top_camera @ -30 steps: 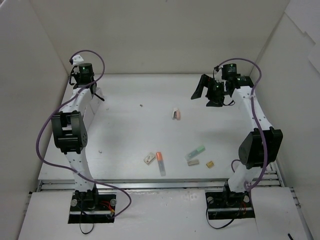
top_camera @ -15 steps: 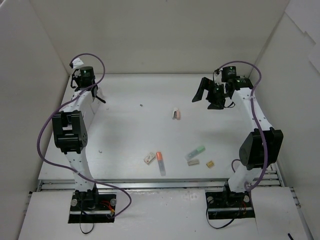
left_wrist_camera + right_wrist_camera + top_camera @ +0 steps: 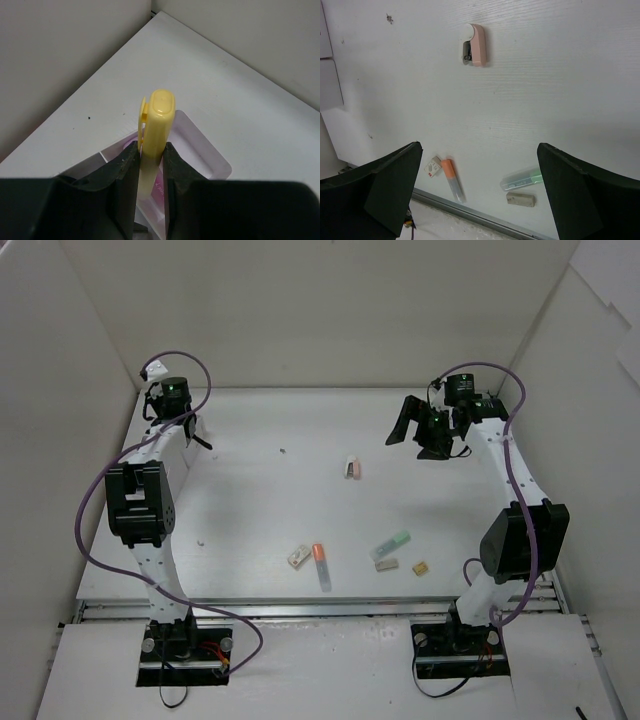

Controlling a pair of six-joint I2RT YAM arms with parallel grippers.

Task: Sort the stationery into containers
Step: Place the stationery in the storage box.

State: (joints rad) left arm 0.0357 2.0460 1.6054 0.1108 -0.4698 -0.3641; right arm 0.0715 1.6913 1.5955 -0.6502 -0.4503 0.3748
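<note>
At far-left corner | left gripper [image 3: 150, 149] pinches yellow highlighter [image 3: 156, 119] | organiser [image 3: 206, 146] below, seemingly

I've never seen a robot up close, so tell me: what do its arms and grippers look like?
Both the left arm and right arm are slim white links joined by chunky black joint blocks, each with a looping purple cable. The left gripper and right gripper have matte black wedge-shaped fingers.

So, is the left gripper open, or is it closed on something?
Shut: the left gripper clamps a yellow highlighter, its fingers pressing against both sides.
</note>
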